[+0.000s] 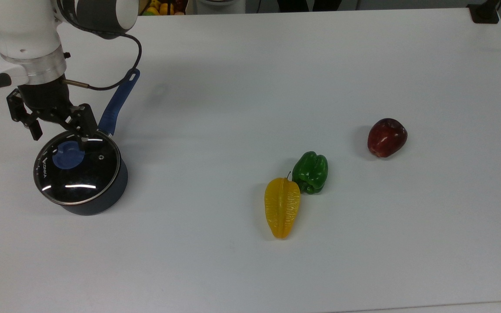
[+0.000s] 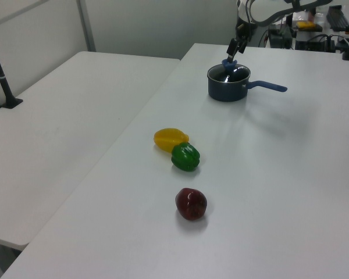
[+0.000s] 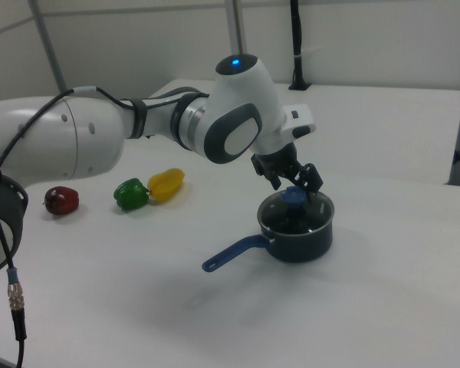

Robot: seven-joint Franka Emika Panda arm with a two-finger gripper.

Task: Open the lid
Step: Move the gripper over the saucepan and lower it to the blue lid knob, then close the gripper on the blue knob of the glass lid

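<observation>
both fingers of the tool spread wide, empty, just above the lid and its blue knob.

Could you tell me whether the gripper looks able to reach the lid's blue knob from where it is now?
Probably yes. The gripper is open just above the knob of the lid, with nothing between them.

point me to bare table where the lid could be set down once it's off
Widest bare patch: between the saucepan and the starfruit in the top view. The strip along the table near edge, at the top view's bottom, is also free. Crowded: around the starfruit, green pepper and apple, and by the end effector above the lid.
</observation>
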